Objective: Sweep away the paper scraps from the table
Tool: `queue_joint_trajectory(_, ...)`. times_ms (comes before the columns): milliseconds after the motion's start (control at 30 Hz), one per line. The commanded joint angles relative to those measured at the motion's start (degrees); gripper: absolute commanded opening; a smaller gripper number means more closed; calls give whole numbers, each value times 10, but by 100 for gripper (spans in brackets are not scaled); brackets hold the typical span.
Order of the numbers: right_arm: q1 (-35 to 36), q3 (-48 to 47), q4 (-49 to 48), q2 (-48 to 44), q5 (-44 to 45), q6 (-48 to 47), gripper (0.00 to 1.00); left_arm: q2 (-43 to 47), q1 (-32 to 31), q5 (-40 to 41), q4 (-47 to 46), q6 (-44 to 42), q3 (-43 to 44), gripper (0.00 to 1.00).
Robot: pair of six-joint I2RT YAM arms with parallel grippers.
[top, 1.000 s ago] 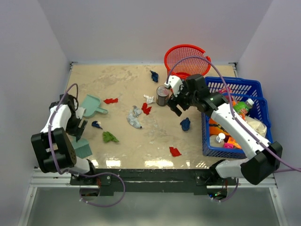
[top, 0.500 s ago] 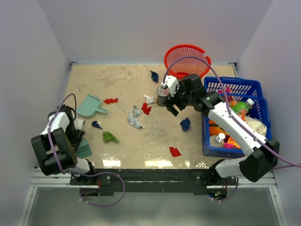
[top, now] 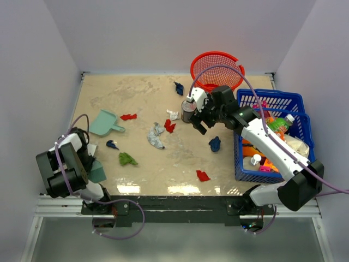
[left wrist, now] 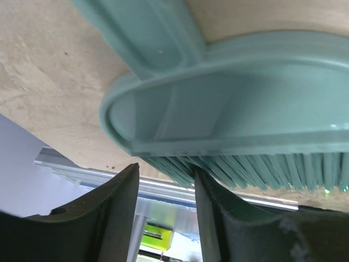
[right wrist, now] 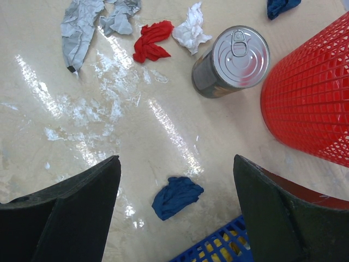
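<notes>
One firm, square clamp seemed needed at the table's [top: 142, 93] near-left edge, where the left gripper's [left wrist: 165, 177] jaws flanked the brush's [left wrist: 234, 109] bristles, whether gripping I could not tell; the scraps [top: 155, 135] lay well to its right, several near the wide-open right gripper [right wrist: 175, 164].

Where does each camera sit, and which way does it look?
Top external: above and behind the arms, looking down on the table; both arms show.
Left wrist: on the left arm, close up on a teal brush; its dark fingers show.
Right wrist: on the right arm, looking down at the tin can; its fingers show.
Shared: top and right wrist both see the can and red basket.
</notes>
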State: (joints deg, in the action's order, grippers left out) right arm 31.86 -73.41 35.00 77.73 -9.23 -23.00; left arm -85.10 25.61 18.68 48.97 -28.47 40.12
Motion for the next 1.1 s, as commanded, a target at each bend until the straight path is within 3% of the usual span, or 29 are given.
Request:
queue_joint_trajectory(0,2,-22,-24,-15,-8,2,86,-13,15,20,-55,-19,22,47)
queue_joint_trajectory(133,2,-14,-23,-19,-5,2,86,-27,19,15,-70,-28,56,42)
queue_joint_trajectory(567,2,-2,-32,-23,-8,6,86,-72,51,-50,-72,-18,45,44)
queue_joint_trajectory(667,2,-3,-34,-21,-9,5,86,-83,56,-53,-74,-19,44,34)
queue_joint_trajectory(800,3,-5,-38,-19,-10,6,86,-93,63,-65,-64,-23,53,7)
queue_joint_trajectory(900,2,-12,-42,-15,-12,7,86,-88,66,-70,-50,-26,65,1)
queue_joint_trajectory(1067,3,-44,-41,-1,-29,20,86,-54,68,-102,-1,-47,115,0)
